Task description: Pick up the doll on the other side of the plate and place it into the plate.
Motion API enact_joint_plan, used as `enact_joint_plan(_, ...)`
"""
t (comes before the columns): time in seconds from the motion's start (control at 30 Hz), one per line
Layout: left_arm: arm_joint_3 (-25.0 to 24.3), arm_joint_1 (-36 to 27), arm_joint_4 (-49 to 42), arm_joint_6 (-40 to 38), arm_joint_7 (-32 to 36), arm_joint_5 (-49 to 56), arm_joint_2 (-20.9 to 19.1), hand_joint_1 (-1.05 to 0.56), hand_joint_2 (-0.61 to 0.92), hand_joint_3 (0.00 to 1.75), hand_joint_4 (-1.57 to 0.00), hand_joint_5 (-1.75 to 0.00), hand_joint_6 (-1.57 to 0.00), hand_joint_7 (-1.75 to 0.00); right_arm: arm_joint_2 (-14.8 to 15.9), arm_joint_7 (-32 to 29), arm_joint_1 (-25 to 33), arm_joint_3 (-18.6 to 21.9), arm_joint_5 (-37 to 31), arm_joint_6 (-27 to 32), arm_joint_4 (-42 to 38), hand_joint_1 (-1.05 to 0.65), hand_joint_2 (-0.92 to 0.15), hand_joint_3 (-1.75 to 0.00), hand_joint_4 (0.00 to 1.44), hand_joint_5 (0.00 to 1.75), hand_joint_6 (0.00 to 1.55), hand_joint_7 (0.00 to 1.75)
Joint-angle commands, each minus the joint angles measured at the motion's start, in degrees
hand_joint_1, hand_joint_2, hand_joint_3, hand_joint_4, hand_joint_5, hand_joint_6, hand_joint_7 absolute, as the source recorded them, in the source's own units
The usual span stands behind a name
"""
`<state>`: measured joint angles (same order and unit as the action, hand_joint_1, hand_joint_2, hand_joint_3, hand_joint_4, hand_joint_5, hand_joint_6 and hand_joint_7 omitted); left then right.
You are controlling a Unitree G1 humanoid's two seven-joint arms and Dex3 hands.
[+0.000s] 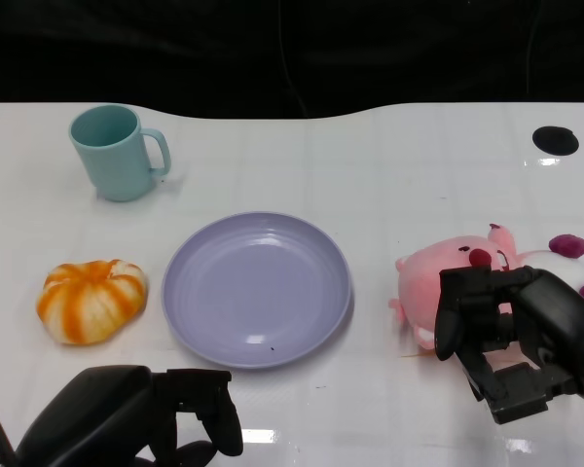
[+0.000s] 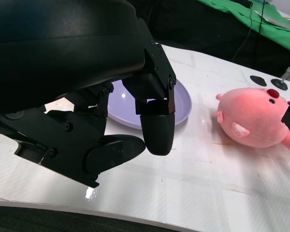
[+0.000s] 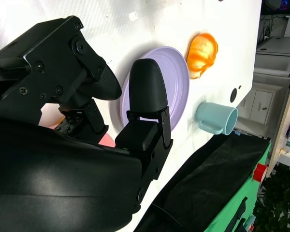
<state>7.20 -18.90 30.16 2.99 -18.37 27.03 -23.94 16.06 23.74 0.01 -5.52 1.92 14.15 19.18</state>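
On the far left of the white table [image 1: 389, 156] a teal mug [image 1: 117, 151] stands upright, well back from the robot. Nearer, and to the left of the plate, lies an orange-and-white pumpkin toy [image 1: 90, 300]. Neither belongs to the task.

The left hand [image 1: 190, 413] sits low at the table's near edge, in front of the plate. Its fingers [image 2: 157, 130] are closed and hold nothing, so it looks idle.

The lilac plate [image 1: 190, 292] sits in the middle, with nothing on it but a tiny dark speck near its front rim.

To its right, just beside the rim but not touching it, lies the pink doll [image 1: 430, 274] on the table, a round plush with a small red mark on top. The left wrist view shows it resting on the table, apart from the plate.

The right hand [image 1: 496, 326] has its fingers [image 1: 457, 311] overlapping the plush in the head view. Whether they press it or only hover in front I cannot tell, nor whether the hand has clenched. The right wrist view shows just a glimpse of pink under the hand.

As I judge it, the task is barely begun: the lift, the carry left and the drop onto the plate are all still to do.
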Motion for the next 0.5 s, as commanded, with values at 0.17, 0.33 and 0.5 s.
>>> enact_joint_plan(0.17, -0.53, 0.19, 0.13, -0.15, -0.49, -0.51, -0.72, -0.20, 0.69, 0.75, -0.68, -1.52, -0.71, -1.18, 0.82, 0.05, -0.41, 0.33, 0.20, -0.10, 0.51, 0.00, -0.38, -1.45, 0.95, 1.75, 0.80, 1.56)
enact_joint_plan(0.33, -0.55, 0.16, 0.11, -0.20, -0.40, -0.44, -0.65, -0.20, 0.70, 0.75, -0.68, -1.52, -0.71, -1.18, 0.82, 0.22, -0.44, 0.38, 0.39, -0.38, 0.30, 0.01, -0.38, -1.45, 0.95, 1.75, 0.80, 1.56)
enact_joint_plan(0.5, -0.59, 0.14, -0.21, 0.28, -0.17, -0.52, -0.70, -0.20, 0.70, 0.75, -0.68, -1.52, -0.71, -1.19, 0.91, 0.33, -0.50, 0.34, 0.30, -0.85, -0.02, 0.01, -0.37, -1.45, 0.95, 1.75, 0.80, 1.56)
